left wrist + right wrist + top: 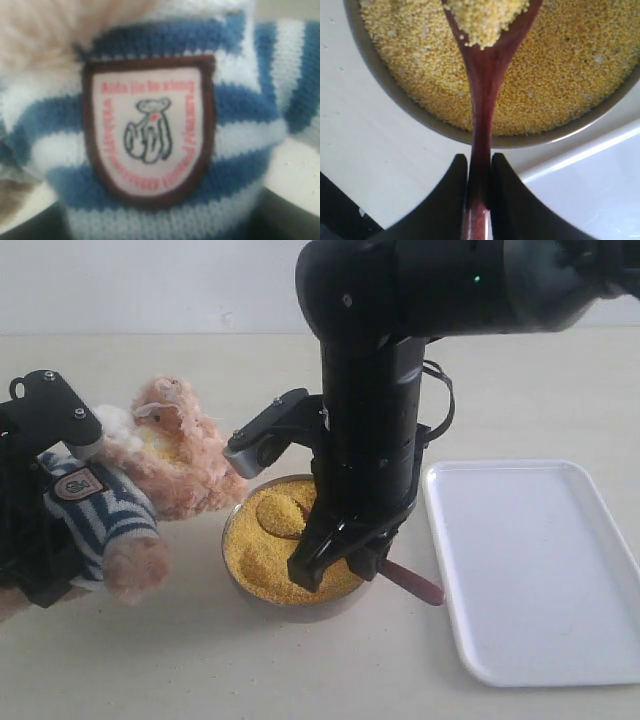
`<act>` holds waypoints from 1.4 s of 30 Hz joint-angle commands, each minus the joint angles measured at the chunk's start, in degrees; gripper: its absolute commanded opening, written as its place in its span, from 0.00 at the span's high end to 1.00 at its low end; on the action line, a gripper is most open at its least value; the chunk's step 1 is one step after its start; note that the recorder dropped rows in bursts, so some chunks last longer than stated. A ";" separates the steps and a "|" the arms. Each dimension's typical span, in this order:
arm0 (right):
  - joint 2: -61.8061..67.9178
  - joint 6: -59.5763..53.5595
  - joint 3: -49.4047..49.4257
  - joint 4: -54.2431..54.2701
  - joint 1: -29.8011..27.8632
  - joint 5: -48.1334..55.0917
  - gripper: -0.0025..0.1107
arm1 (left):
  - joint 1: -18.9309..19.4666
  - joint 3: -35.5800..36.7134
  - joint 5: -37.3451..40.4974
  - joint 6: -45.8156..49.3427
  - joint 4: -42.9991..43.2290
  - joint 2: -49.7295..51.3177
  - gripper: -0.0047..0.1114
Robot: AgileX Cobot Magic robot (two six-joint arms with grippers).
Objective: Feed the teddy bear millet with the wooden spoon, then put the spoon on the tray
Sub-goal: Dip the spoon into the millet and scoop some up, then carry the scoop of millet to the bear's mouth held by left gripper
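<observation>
The teddy bear (160, 465) leans at the left in its striped shirt, badge (150, 127) filling the left wrist view. My left gripper (45, 490) is clamped round its body; its fingertips are hidden by the shirt. The metal bowl (232, 552) of millet (265, 555) stands in the middle. My right gripper (345, 555) is shut on the wooden spoon (482, 110) by its handle, the spoon's bowl heaped with millet (485, 17) just above the grains. The handle's end (415, 583) sticks out toward the white tray (540, 570) on the right.
The bowl rim (445, 127) lies a short way from the tray's left side. The right arm's black body (370, 390) rises over the bowl. Pale tabletop (200, 660) runs along the front.
</observation>
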 commanded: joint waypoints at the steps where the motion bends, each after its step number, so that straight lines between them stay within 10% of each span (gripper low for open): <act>1: -0.97 -1.22 -0.09 4.09 -0.80 0.11 0.98 | -0.19 0.11 -0.78 -0.70 -0.82 -0.57 0.93; 42: 5.46 7.63 -21.74 9.36 4.51 0.11 0.98 | -0.19 0.11 -1.98 1.52 -4.02 -0.57 0.93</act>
